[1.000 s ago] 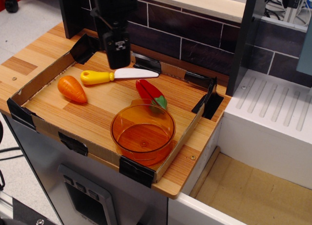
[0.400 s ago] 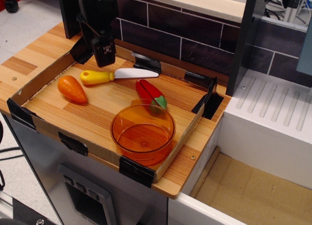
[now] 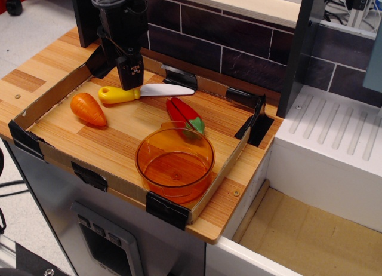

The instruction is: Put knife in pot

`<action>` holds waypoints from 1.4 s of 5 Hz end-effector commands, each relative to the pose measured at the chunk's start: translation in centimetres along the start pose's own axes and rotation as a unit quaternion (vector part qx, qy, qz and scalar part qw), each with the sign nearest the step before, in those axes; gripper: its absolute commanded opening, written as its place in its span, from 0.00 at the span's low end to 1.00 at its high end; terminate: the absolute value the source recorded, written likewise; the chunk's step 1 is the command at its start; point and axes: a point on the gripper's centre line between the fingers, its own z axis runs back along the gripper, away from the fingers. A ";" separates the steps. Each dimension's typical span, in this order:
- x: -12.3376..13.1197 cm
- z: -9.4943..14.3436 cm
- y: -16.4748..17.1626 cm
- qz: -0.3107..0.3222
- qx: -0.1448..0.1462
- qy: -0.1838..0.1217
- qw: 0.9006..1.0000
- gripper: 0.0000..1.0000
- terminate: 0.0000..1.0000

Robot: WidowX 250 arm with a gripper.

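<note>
1. The gripper (image 3: 131, 83) has dropped lower since a moment ago, now just above the knife (image 3: 143, 92) handle; its opening cannot be made out, and it holds nothing.
2. Knife lies flat behind the pot (image 3: 175, 162), well apart; a grasp looks imminent.

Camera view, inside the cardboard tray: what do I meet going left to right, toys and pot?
carrot → knife → pot. The pepper overlaps the knife's and pot's span, so I leave it out. The gripper hangs over the knife's handle.
</note>
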 end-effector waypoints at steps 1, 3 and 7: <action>0.3 -2.1 0.8 0.001 0.020 0.014 1.000 1.00 0.00; 0.1 -2.4 0.7 -0.012 0.014 0.006 1.000 0.00 0.00; 0.9 0.3 2.8 0.002 0.016 -0.007 1.000 0.00 0.00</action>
